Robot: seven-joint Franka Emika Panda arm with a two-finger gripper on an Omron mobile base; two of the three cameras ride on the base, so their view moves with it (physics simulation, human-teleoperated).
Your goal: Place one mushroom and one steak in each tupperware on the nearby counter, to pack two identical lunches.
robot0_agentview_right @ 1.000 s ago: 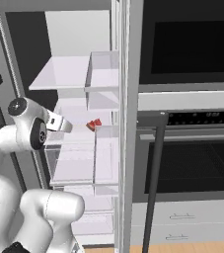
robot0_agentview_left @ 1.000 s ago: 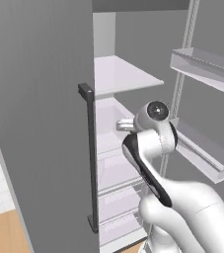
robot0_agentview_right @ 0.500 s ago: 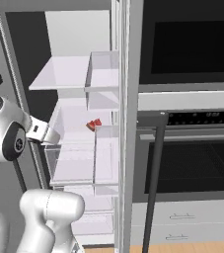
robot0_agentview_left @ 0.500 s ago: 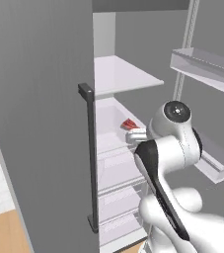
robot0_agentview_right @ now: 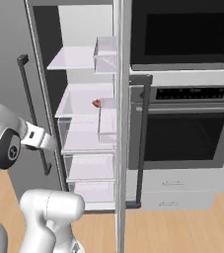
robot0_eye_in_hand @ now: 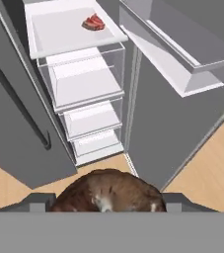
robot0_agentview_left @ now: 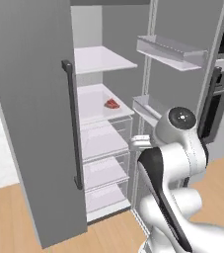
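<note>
Hand view: a brown rounded mushroom (robot0_eye_in_hand: 108, 191) sits between the two dark finger tips of the gripper (robot0_eye_in_hand: 106, 203), whose jaws stand wide and are closed on it. One red steak (robot0_eye_in_hand: 93, 22) lies toward the back right of a white fridge shelf (robot0_eye_in_hand: 59, 32), well apart from the gripper. Left base view: that steak (robot0_agentview_left: 112, 104) rests on the middle shelf, above clear drawers (robot0_agentview_left: 103, 143). The fridge door (robot0_agentview_left: 29, 113) stands open.

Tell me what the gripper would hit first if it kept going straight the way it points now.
Likely the fridge's clear drawers below the shelf with the steak; depth is unclear. The gripper is already closed on a brown mushroom.
</note>
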